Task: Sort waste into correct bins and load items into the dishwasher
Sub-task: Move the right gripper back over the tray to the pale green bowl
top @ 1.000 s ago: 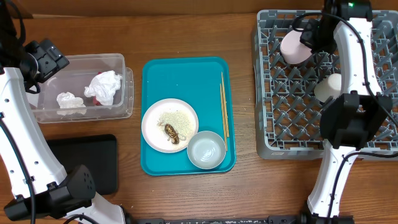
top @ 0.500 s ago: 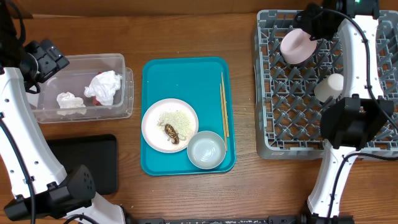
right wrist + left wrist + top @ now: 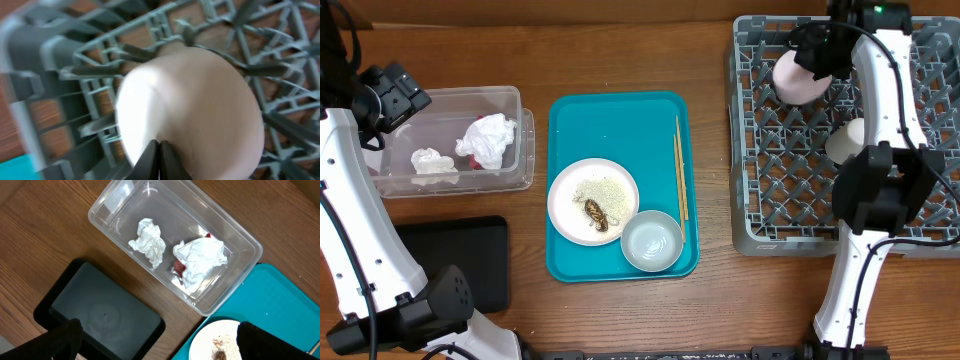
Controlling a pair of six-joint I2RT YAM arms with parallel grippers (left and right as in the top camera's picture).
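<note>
Over a corner of the square grey plastic dish rack (image 3: 760, 205), right gripper (image 3: 159, 152) shut and pressed against the small pale pink bowl (image 3: 798, 80), closed fingertips seen by its wrist camera, left gripper (image 3: 157, 344) splayed wide by the clear plastic tub (image 3: 120, 205).

Light: bright, even, soft shadows
Glare: white sheen on pale pink bowl (image 3: 185, 110)
Blur: right wrist view smeared; other views sharp

A blurred pale pink bowl (image 3: 195, 105) fills the centre over the grey dish rack (image 3: 65, 75); the right gripper's closed fingertips press on it at six o'clock.
</note>
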